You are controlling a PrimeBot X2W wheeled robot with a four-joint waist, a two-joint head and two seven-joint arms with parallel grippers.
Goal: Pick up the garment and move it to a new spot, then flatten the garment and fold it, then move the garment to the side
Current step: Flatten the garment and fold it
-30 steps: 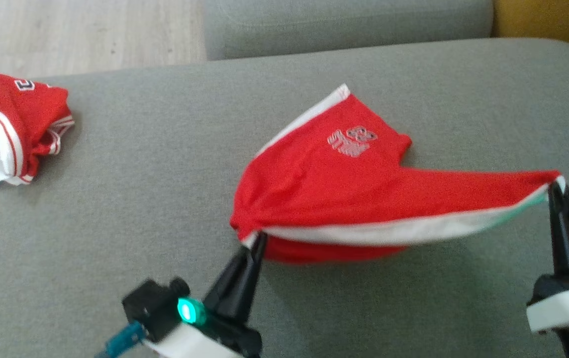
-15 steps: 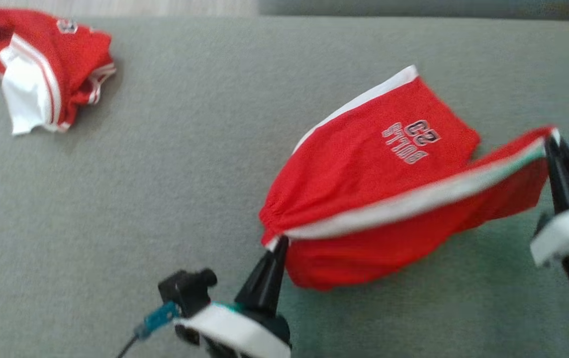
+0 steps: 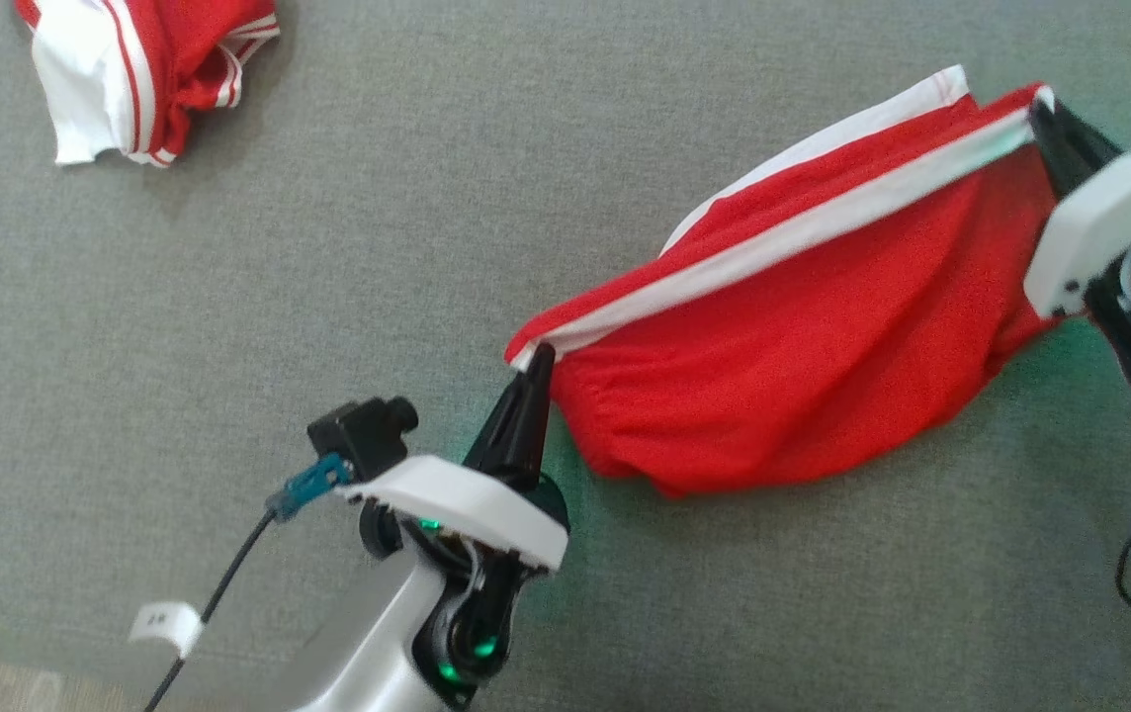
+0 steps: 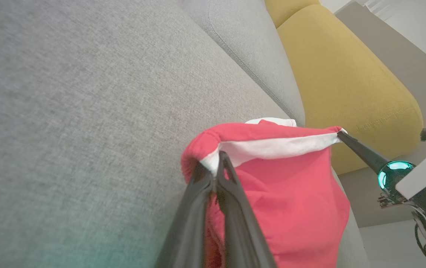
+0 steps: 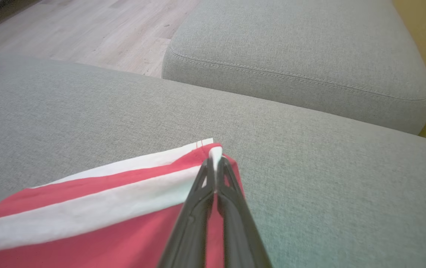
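Observation:
The garment (image 3: 803, 336) is a pair of red shorts with white side stripes, stretched between my two grippers above the grey cushion (image 3: 348, 297). My left gripper (image 3: 538, 358) is shut on its near-left corner, also seen in the left wrist view as the garment (image 4: 291, 201) pinched at the left gripper (image 4: 218, 158). My right gripper (image 3: 1040, 104) is shut on the far-right corner; in the right wrist view the right gripper (image 5: 215, 158) clamps the striped edge of the garment (image 5: 86, 219). The cloth sags between both grips, its lower fold resting on the cushion.
A second red and white garment (image 3: 140, 69) lies crumpled at the cushion's far left. Another grey cushion (image 5: 298, 56) and a yellow cushion (image 4: 339, 82) border the surface. Wooden floor (image 5: 97, 33) lies beyond. A cable (image 3: 219, 593) trails from my left wrist.
The head camera has tipped down and shifted. The right gripper has carried its corner farther away and down, turning the garment over so the printed logo no longer shows.

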